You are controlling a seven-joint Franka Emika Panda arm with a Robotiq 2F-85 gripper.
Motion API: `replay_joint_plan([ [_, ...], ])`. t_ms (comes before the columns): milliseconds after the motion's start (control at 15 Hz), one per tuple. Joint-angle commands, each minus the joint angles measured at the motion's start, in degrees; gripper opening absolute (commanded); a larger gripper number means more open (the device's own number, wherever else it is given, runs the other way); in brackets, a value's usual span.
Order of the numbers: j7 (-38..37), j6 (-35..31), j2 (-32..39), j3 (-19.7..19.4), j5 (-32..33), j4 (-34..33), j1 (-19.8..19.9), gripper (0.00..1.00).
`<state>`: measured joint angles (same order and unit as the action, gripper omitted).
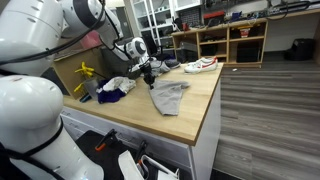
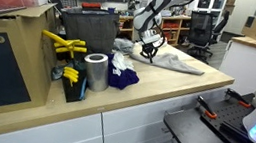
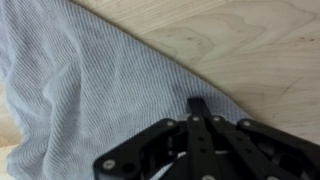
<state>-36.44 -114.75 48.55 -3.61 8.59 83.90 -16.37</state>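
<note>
A grey striped cloth [image 1: 171, 95] lies spread on the wooden table [image 1: 195, 115]; it also shows in an exterior view [image 2: 177, 60] and fills the left of the wrist view [image 3: 80, 90]. My gripper [image 1: 149, 74] [image 2: 149, 52] is down at the cloth's edge. In the wrist view the black fingers [image 3: 198, 105] are pressed together with their tips on the cloth close to its border, and they seem to pinch the fabric. The cloth around the tips lies flat.
A white and red shoe [image 1: 201, 65] lies at the table's far end. White and purple cloths [image 1: 114, 88] [image 2: 120, 76], a silver can [image 2: 94, 73], yellow tools [image 2: 61, 44] and a black bin [image 2: 85, 30] crowd one side. Shelves [image 1: 232, 40] stand behind.
</note>
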Motion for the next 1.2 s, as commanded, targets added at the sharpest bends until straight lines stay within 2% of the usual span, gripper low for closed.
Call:
replay_joint_plan([
  [0, -0.2, -1.3, -1.2, 1.1, 0.1, 3.0, -1.7, 0.0],
  [333, 2.7, -2.1, -4.0, 3.9, -0.7, 7.7, -2.8, 0.0],
  [600, 8.8, -3.0, -8.4, 6.4, -0.2, 14.5, -2.9, 0.0],
  [1133, 14.1, -3.8, -17.1, 5.6, 5.3, 29.1, -2.5, 0.0],
])
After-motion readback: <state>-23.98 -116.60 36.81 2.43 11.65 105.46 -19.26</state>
